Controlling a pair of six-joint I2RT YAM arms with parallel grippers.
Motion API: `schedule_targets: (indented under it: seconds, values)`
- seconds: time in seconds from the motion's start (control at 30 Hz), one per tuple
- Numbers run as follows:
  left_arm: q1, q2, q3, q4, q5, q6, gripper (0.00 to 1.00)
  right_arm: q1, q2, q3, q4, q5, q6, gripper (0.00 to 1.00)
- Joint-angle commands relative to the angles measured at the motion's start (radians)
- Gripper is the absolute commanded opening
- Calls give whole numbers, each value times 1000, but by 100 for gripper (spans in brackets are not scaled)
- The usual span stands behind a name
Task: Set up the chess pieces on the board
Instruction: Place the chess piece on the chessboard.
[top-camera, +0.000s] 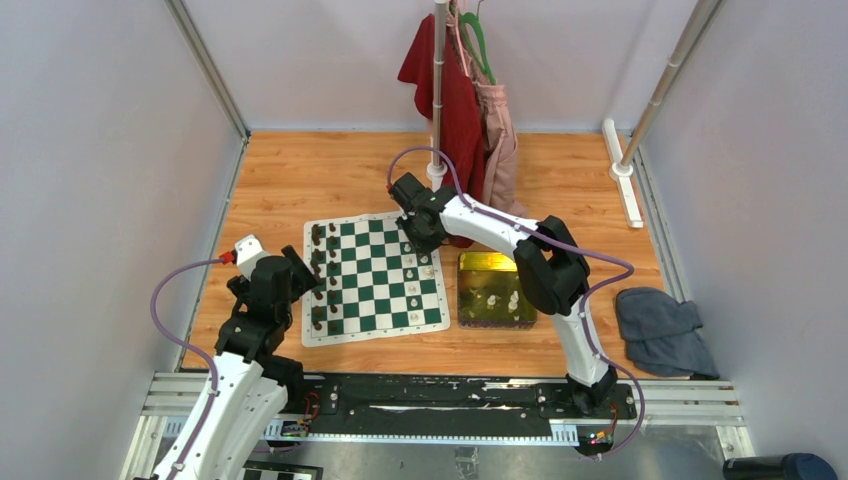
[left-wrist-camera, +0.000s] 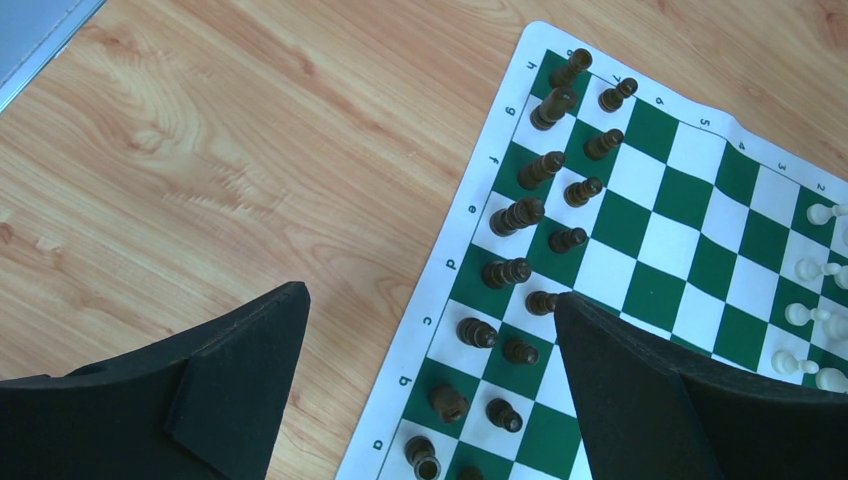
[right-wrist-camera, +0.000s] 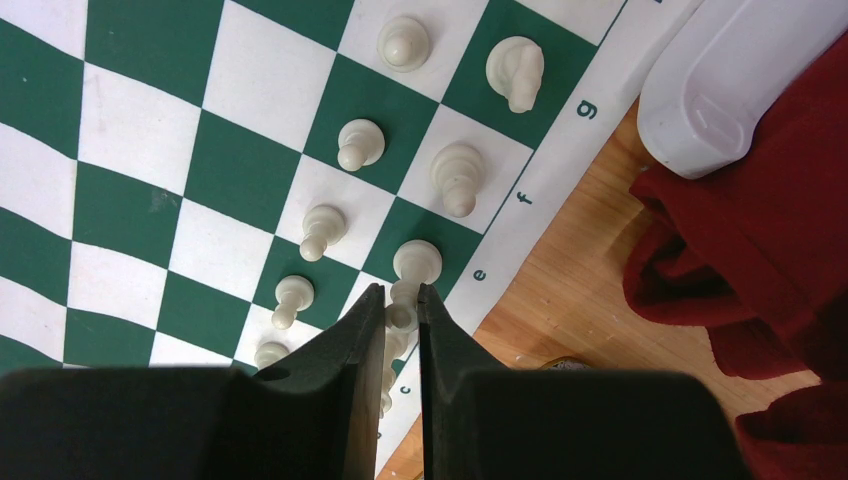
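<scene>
- Dark chessmen (left-wrist-camera: 515, 215) look fully ranked on the board (top-camera: 372, 268).
- A cream chessman (right-wrist-camera: 415, 265) is clamped by the right gripper (right-wrist-camera: 400, 293); the left gripper (left-wrist-camera: 430, 297) is spread wide, empty.
- Cream chessmen (top-camera: 492, 297) are left in the tray (top-camera: 488, 262).

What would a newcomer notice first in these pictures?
The green and white board in the middle of the wooden table, with dark pieces lined along its left edge. At its right edge the right gripper pinches a white piece. A red cloth hangs behind.

Cream chess pieces (right-wrist-camera: 360, 143) upright, green-white board (right-wrist-camera: 140, 60) flat
</scene>
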Motion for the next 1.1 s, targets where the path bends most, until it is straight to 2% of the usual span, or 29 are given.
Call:
schedule_targets:
  seconds: [0.0,0.47,1.07]
  values:
    - [-8,2,-6,10,-20,2,100,-10,13,-24,-16,3,-20,22]
    - [-8,0,-7,11,-20,2,100,-15,8,-20,-15,0,-29,35]
    - [-8,-3,-5,9,-20,4,100,-18,-24,-26,8,-1,-45,37]
